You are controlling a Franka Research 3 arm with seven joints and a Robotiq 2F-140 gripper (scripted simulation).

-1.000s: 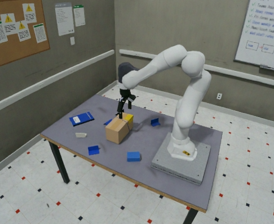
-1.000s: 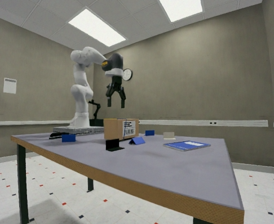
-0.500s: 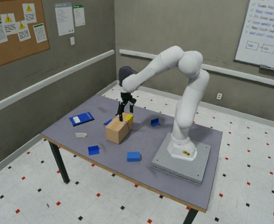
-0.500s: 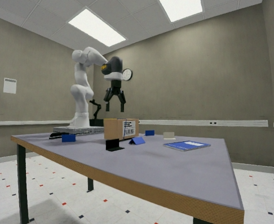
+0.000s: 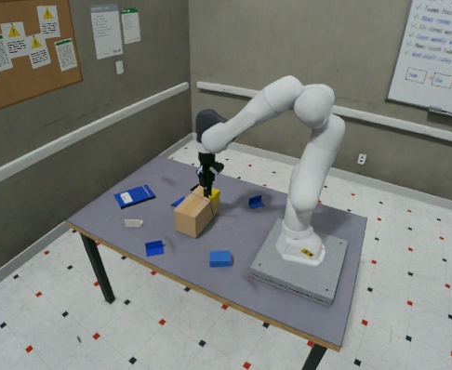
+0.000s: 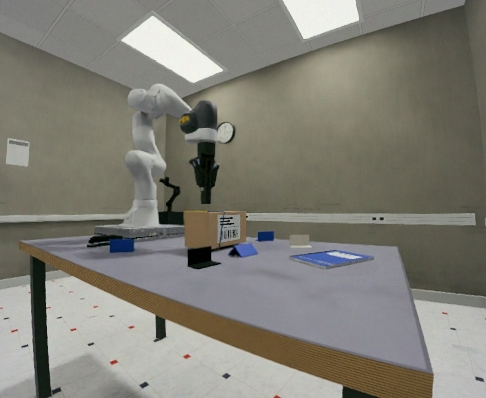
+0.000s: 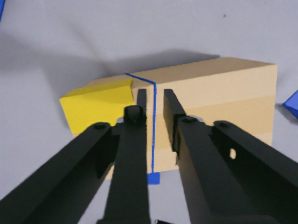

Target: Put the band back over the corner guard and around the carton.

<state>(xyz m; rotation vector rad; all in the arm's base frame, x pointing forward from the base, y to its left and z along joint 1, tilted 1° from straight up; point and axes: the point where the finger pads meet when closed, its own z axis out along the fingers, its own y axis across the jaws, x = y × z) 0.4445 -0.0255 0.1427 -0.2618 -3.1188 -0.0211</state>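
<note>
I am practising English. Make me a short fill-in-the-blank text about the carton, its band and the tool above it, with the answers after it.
1. The corner guard on the carton is ____ in colour.
2. The thin band round the carton is ____.
3. In the wrist view, the band runs ____ the two fingers of the tool.

Missing words: yellow; blue; between

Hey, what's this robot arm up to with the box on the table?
The arm holds its gripper just above a cardboard carton on the grey table. The fingers stand nearly shut on either side of the thin blue band that runs over the carton beside the yellow corner guard. They do not pinch the band. The band is not over the guard yet.
</note>
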